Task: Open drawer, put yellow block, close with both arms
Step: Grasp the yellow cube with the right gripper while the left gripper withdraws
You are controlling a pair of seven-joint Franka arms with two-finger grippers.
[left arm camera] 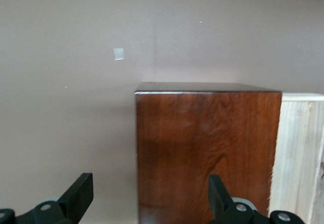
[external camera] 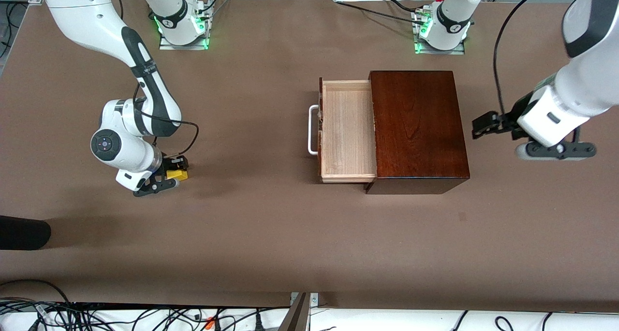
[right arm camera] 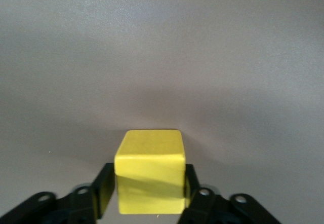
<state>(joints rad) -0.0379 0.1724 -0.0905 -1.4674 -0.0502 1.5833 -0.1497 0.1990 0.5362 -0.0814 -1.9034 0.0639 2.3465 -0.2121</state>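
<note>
One yellow block (right arm camera: 150,176), no legible writing

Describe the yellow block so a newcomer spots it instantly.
Start at the dark wooden box with its open drawer, then look toward the right arm's end of the table. There the right gripper is closing on the yellow block, the only bright-coloured thing on the brown table.

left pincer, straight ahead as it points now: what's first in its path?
Likely the dark wooden box: the open left pincer faces its top, with table beside it. Depth is unclear, so treat that as a guess.
</note>
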